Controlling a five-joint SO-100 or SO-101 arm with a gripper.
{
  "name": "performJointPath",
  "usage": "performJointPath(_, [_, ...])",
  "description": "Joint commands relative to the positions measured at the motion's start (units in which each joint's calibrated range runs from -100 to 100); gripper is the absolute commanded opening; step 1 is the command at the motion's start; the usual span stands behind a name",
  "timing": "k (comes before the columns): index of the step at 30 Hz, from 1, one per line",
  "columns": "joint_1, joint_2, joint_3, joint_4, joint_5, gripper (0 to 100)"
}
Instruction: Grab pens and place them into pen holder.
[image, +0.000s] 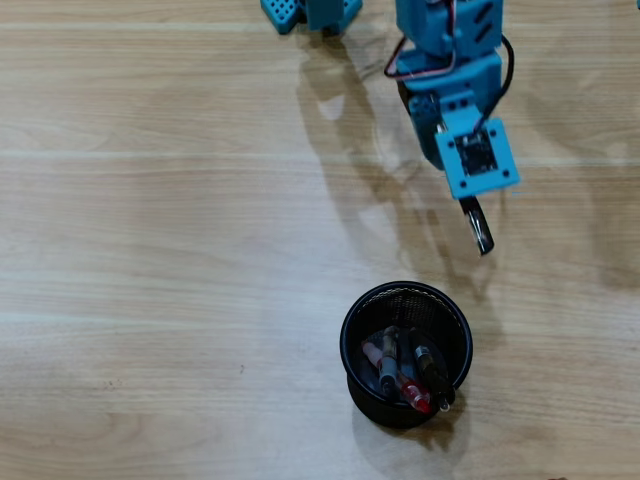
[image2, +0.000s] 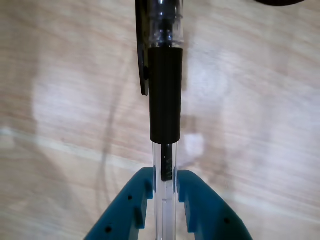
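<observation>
The black mesh pen holder stands on the wooden table at lower centre-right of the overhead view, with four pens inside, one of them red and clear. My blue gripper is shut on a clear pen with a black cap, pinching its clear barrel between both fingers. In the overhead view this pen sticks out below the arm's wrist, above and to the right of the holder. The holder's rim just shows at the top edge of the wrist view.
The arm's blue base parts sit at the top edge of the overhead view. The light wooden table spreads bare to the left of the holder and the arm.
</observation>
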Motion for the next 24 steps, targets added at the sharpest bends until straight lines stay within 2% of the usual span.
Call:
performJointPath(1, [1.4,-7.3,-2.2,2.0,0.3,2])
performJointPath(7, [2.5,-12.2,-2.4,1.2,1.9,2])
performJointPath(11, [4.2,-15.8,-2.2,-6.4,5.5,2])
performJointPath(18, [6.1,-22.7,-2.1,-7.7,6.1,2])
performJointPath(24, [9.3,-34.3,8.0,-11.0,7.8,2])
